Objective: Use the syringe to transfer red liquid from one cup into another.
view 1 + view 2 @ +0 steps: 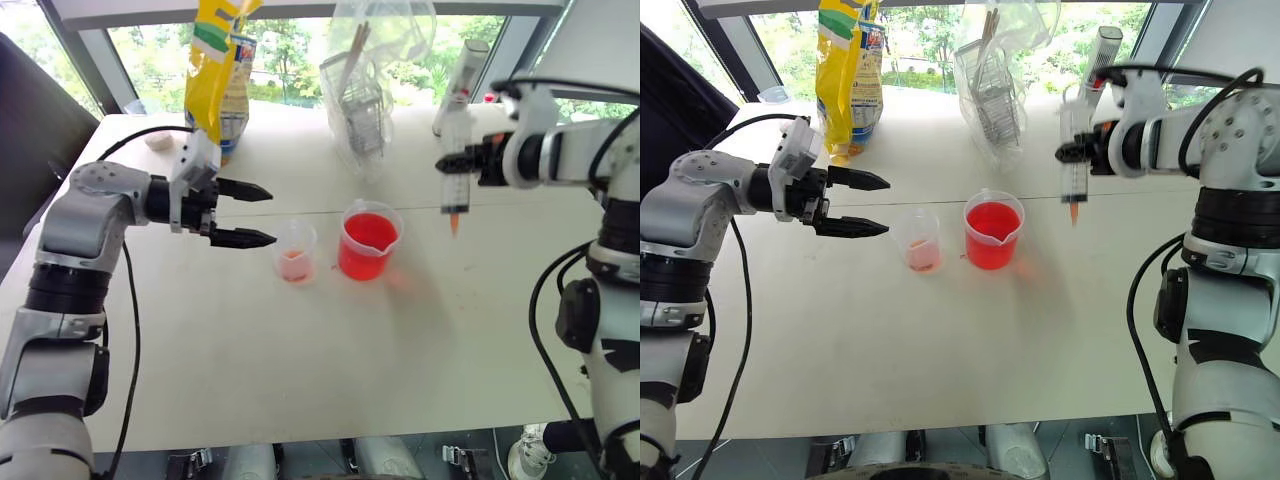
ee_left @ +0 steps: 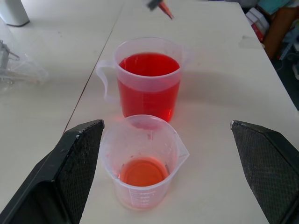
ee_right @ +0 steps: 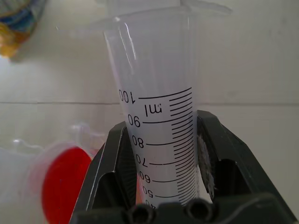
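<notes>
The syringe (image 1: 456, 140) hangs upright, reddish tip down, above the table to the right of both cups. My right gripper (image 1: 472, 160) is shut on its barrel (image 3: 163, 116), which carries printed graduation lines. The spouted beaker (image 1: 370, 240) stands mid-table, well filled with red liquid (image 2: 149, 86). Just left of it is the small cup (image 1: 296, 250), holding a shallow orange-red layer (image 2: 142, 171). My left gripper (image 1: 246, 214) is open and level, pointing at the small cup from the left. Its fingers (image 2: 70, 172) are spread wider than the cup and do not touch it.
A yellow snack bag (image 1: 215, 60) and another printed bag behind it stand at the table's (image 1: 300, 360) back left. A clear plastic bag (image 1: 372, 80) with a container inside stands at the back centre. A small white object (image 1: 160, 141) lies far left.
</notes>
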`<state>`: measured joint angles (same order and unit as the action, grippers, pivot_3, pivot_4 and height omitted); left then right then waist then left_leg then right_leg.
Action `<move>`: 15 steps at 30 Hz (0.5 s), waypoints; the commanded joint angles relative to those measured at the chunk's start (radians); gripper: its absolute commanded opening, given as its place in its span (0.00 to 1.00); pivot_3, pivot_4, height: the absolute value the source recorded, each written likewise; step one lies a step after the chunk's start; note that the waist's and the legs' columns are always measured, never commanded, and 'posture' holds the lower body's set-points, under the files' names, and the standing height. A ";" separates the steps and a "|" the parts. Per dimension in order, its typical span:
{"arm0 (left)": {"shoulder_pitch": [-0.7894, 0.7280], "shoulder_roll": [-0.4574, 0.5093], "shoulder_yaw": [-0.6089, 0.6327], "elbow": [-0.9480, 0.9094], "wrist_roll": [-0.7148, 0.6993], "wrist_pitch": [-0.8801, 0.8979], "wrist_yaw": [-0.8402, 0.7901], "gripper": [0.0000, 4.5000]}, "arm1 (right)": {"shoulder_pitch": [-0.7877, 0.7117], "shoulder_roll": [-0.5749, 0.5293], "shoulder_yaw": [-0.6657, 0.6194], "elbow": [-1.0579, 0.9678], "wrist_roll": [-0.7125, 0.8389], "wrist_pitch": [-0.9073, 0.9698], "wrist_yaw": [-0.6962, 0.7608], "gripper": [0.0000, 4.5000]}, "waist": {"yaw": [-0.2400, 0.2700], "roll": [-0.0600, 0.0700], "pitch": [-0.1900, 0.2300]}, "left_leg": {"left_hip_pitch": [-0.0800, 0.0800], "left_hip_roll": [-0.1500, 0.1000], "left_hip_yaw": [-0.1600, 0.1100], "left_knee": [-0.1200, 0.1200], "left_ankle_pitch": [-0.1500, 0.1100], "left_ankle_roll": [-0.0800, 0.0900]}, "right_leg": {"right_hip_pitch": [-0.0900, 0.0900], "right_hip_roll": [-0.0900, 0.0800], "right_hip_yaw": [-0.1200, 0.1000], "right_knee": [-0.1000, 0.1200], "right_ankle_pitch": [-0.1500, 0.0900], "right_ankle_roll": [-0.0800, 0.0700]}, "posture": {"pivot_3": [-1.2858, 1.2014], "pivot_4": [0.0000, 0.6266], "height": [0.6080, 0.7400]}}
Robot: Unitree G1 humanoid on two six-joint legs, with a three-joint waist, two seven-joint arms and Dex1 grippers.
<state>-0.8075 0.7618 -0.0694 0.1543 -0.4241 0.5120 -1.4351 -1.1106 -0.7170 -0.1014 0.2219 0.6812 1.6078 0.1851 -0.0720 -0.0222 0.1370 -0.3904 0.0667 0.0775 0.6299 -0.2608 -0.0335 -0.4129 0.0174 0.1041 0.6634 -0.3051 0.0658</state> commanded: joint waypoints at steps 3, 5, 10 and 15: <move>-0.005 0.009 0.016 -0.057 -0.015 0.003 0.007 0.99 | 0.050 0.003 0.081 0.127 -0.003 0.007 0.027 0.31 | 0.002 0.000 0.000 | 0.000 0.000 0.000 0.000 0.000 0.000 | 0.000 0.001 0.000 0.000 0.000 0.000 | 0.52 0.24 0.99; -0.001 0.014 0.021 -0.071 -0.018 0.008 0.009 0.99 | 0.067 0.016 0.110 0.185 -0.038 0.007 0.038 0.31 | 0.002 0.000 0.000 | 0.000 0.000 0.000 0.000 0.000 0.000 | 0.000 0.001 0.000 0.000 0.000 0.000 | 0.52 0.24 0.99; 0.020 0.022 0.027 -0.115 -0.025 0.021 0.017 0.99 | 0.096 0.028 0.179 0.270 -0.124 -0.019 0.090 0.31 | 0.002 0.000 0.000 | 0.000 0.000 0.001 0.001 0.000 0.000 | 0.000 0.000 0.000 0.000 0.000 0.000 | 0.52 0.24 0.99; 0.032 0.028 0.027 -0.142 -0.026 0.030 0.023 1.00 | 0.103 0.036 0.218 0.298 -0.182 -0.053 0.146 0.42 | 0.002 0.000 0.000 | 0.000 0.000 0.000 0.001 0.000 0.000 | 0.001 0.001 0.000 0.000 0.000 0.000 | 0.52 0.24 0.99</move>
<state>-0.7770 0.7756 -0.0654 0.0442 -0.4283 0.5405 -1.4143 -1.0062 -0.6817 0.1055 0.5087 0.5306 1.5656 0.3217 -0.0695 -0.0224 0.1369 -0.3897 0.0670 0.0772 0.6308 -0.2608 -0.0335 -0.4116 0.0186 0.1039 0.6635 -0.3049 0.0661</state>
